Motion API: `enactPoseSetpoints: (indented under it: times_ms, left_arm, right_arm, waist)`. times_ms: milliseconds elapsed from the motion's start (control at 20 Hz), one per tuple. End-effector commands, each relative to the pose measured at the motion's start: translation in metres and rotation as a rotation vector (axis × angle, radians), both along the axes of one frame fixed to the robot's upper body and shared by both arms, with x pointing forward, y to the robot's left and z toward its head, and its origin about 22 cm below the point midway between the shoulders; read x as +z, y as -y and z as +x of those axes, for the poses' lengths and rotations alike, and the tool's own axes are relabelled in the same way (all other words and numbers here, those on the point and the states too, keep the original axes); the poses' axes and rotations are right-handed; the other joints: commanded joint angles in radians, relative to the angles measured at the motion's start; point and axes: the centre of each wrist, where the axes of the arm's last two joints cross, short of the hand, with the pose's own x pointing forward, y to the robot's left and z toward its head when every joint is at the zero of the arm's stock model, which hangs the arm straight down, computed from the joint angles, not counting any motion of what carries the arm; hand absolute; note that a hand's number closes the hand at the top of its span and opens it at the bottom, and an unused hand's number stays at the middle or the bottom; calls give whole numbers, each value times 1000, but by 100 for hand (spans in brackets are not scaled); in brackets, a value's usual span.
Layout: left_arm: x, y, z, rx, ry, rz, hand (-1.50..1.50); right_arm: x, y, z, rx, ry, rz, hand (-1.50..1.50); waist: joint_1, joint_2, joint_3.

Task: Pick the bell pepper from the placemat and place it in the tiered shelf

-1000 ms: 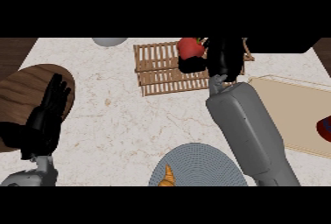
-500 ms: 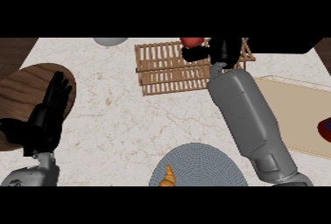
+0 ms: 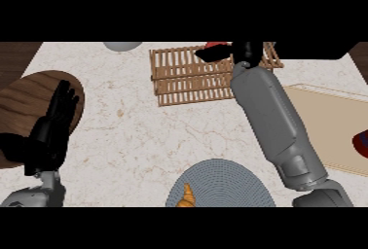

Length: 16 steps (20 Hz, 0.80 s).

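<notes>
right hand has gone further over the shelf vs 1 s ago, fingers curled round the pepper, now above the shelf's far edge. prob near release. left hand open, resting at left.

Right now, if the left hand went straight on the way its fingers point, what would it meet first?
Probably nothing: the left hand points across the brown board to marble counter; the grey object lies right of that line.
</notes>
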Motion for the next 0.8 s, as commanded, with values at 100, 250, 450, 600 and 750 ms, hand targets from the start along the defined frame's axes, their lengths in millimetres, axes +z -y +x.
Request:
enactPoseSetpoints:
  times_ms: [100, 250, 450, 600, 750]
  left_arm:
    - [8, 15, -5, 10, -1, -6, 0]
    - [-1, -19, -16, 13, -1, 4, 0]
    - [-3, -2, -15, 41, -11, -1, 0]
    - [8, -18, -6, 41, -9, -4, 0]
    - [-3, -26, -3, 50, -18, -2, 0]
  right_arm:
    - [26, -1, -2, 26, 126, 112, -150]
    - [19, 17, -3, -28, 145, 171, -150]
    - [58, 52, -20, -105, 167, 200, -150]
    - [64, 90, -26, -210, 143, 226, -150]
    - [56, 135, -44, -258, 135, 259, -150]
  waist:
    - [-6, -4, 0]
    - [-5, -3, 0]
    - [-28, -12, 0]
    - [-33, -12, -1]
    - [-47, -11, 0]
